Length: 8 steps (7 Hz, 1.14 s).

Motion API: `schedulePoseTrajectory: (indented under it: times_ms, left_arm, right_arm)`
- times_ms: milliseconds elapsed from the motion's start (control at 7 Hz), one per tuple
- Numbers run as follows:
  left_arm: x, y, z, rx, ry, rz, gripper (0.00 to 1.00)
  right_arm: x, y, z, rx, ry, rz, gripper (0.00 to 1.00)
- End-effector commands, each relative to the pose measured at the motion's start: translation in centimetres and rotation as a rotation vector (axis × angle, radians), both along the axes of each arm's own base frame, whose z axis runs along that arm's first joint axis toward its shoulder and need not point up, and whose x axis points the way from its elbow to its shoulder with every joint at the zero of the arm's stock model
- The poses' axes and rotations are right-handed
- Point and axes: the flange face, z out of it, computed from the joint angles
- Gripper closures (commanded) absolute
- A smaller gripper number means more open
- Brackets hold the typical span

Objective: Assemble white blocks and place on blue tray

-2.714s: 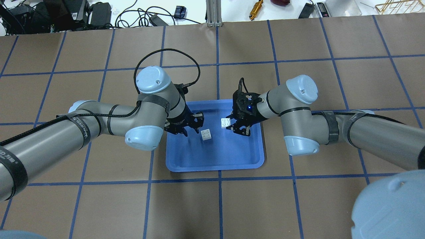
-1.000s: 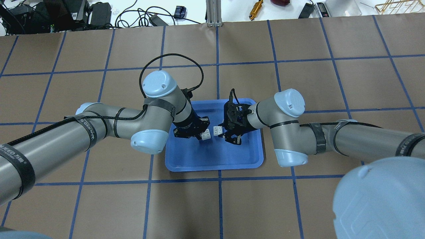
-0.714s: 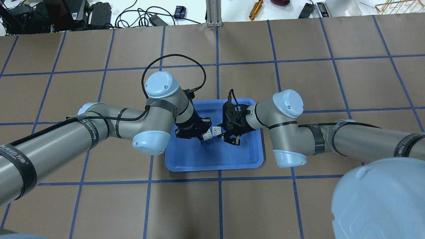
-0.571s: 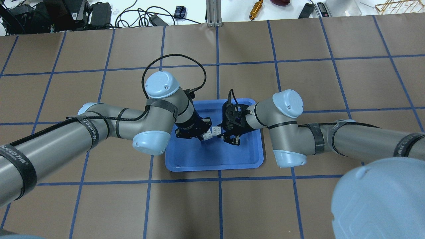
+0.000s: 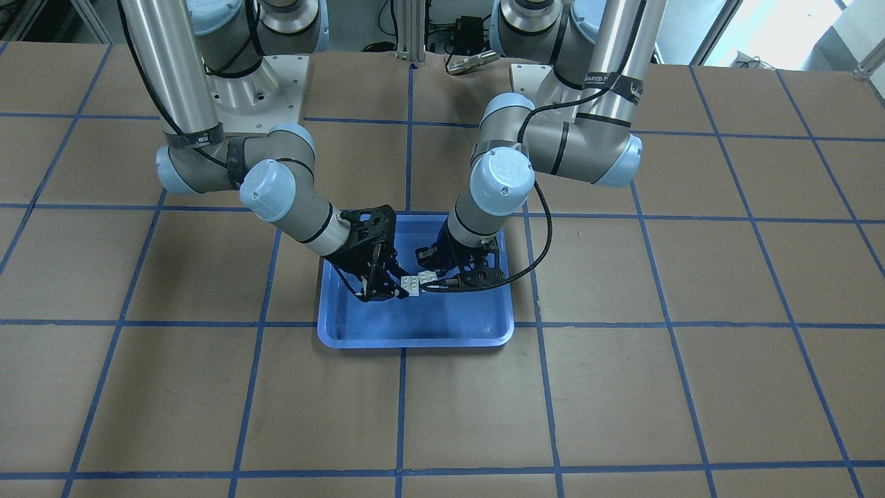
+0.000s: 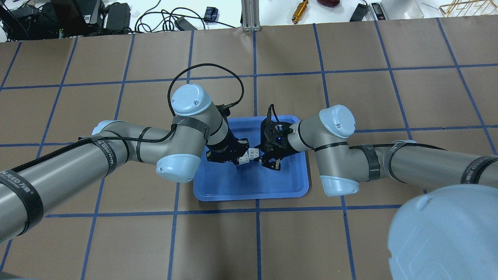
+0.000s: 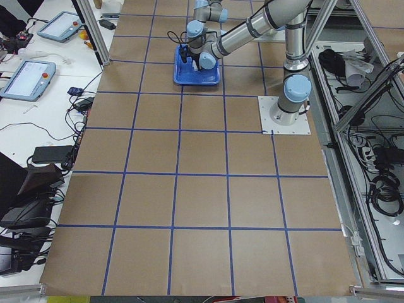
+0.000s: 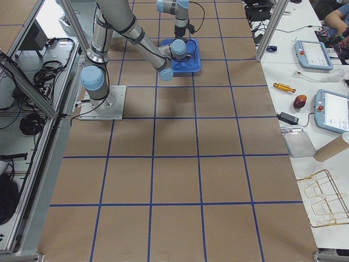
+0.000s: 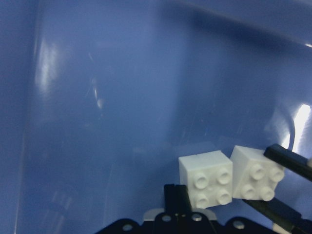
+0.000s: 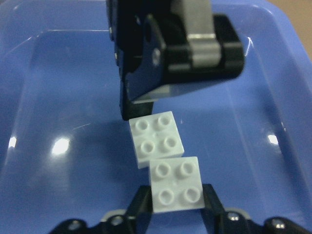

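Note:
The blue tray [image 6: 253, 186] lies at the table's middle. Both grippers meet over its far half. My left gripper [image 6: 241, 156] is shut empty against a white block [image 6: 244, 157], studs up. My right gripper [image 6: 258, 154] is shut on the second white block [image 6: 254, 152], also studs up. The two blocks touch side by side, slightly skewed and not stacked. In the right wrist view my block [image 10: 176, 186] is near and the left one [image 10: 156, 137] sits just beyond it. In the left wrist view my block [image 9: 205, 180] has the other block [image 9: 256, 174] on its right. I cannot tell whether they rest on the tray floor.
The brown table [image 6: 272, 241] has blue tape grid lines. Cables, tools and boxes [image 6: 116, 15] lie beyond its far edge. The tray's near half [image 5: 415, 318] holds nothing. Both arms' elbows [image 6: 175, 167] hang beside the tray.
2.7 s ago the blocks were apart in the tray, the left gripper open beside its block. Since then both grippers have closed in and the blocks now touch. In the last second only small shifts.

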Motion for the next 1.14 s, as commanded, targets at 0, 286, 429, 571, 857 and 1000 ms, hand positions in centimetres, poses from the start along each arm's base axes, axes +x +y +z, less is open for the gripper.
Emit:
schedulePoseTrajectory:
  times_ms: [0, 286, 429, 571, 857, 1000]
  left_arm:
    - [0.0, 0.0, 0.1, -0.010, 0.001, -0.034, 0.91]
    - [0.0, 0.0, 0.1, -0.015, 0.003, -0.036, 0.91]
    - [-0.1, 0.0, 0.1, -0.015, 0.003, -0.036, 0.91]
    - [-0.1, 0.0, 0.1, -0.016, 0.003, -0.036, 0.91]
    - [-0.1, -0.1, 0.3, -0.028, 0.006, -0.040, 0.90]
    - [-0.1, -0.1, 0.3, -0.028, 0.006, -0.042, 0.90]
  right_arm:
    - [0.0, 0.0, 0.3, 0.004, -0.003, -0.013, 0.01]
    - [0.0, -0.2, 0.8, 0.031, -0.010, -0.066, 0.00]
    - [-0.1, -0.3, 1.0, 0.027, -0.009, -0.069, 0.00]
    - [-0.1, -0.2, 1.2, 0.031, -0.012, -0.080, 0.00]
    - [-0.1, -0.3, 2.2, 0.060, -0.023, -0.144, 0.00]
    - [-0.1, -0.4, 2.8, 0.050, -0.023, -0.149, 0.00]
